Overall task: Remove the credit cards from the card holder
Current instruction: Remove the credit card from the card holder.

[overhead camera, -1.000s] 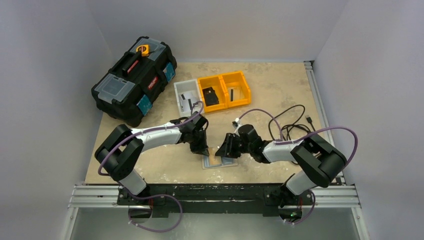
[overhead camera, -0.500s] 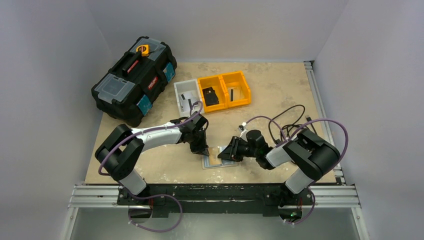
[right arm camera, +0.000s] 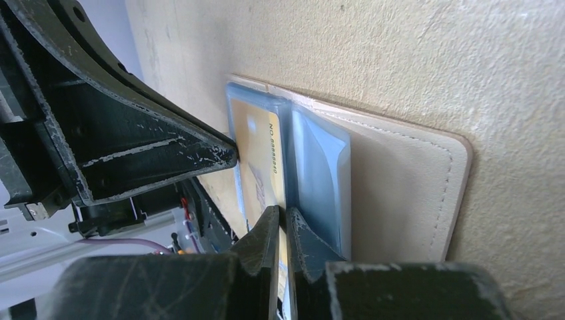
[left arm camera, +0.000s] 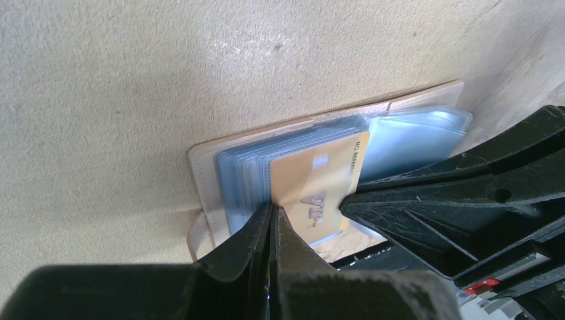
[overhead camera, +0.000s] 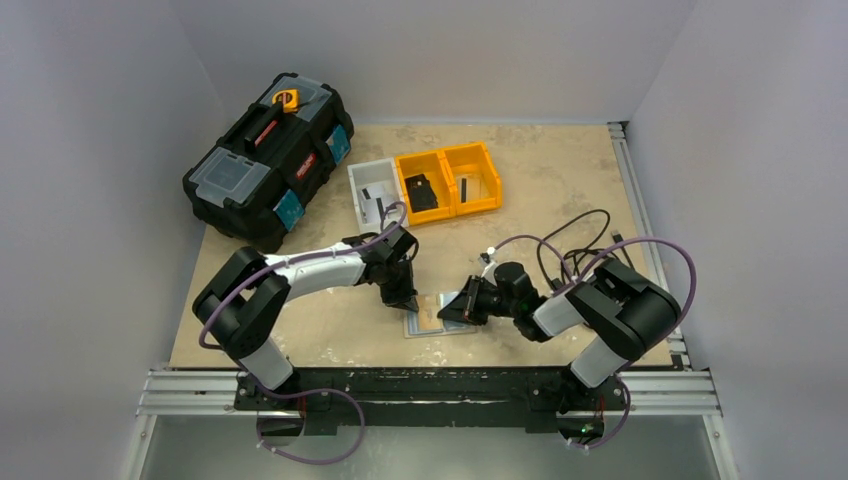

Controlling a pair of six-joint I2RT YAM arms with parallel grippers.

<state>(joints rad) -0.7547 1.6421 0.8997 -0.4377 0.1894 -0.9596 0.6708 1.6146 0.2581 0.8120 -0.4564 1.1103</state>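
The card holder [overhead camera: 432, 318] lies open on the table, beige with clear bluish sleeves [left arm camera: 413, 137]. Its beige cover shows in the left wrist view [left arm camera: 206, 173] and in the right wrist view [right arm camera: 400, 180]. A gold credit card [left arm camera: 320, 177] marked VIP sticks partway out of a sleeve. My left gripper [left arm camera: 272, 212] is shut, its tips pressed on the holder at the card's edge; in the top view it [overhead camera: 405, 298] sits at the holder's left end. My right gripper [right arm camera: 281, 219] is shut on the gold card's [right arm camera: 256, 153] edge, low at the holder's right side [overhead camera: 450, 310].
A black toolbox [overhead camera: 268, 160] stands at the back left. A grey bin [overhead camera: 375, 195] and two yellow bins [overhead camera: 447, 180] holding small dark parts sit behind the arms. A black cable [overhead camera: 580, 245] lies coiled at the right.
My right arm has shifted slightly sideways and its gripper has turned a little, so the gripper now lies flat at the holder's right edge. The left arm has barely moved.
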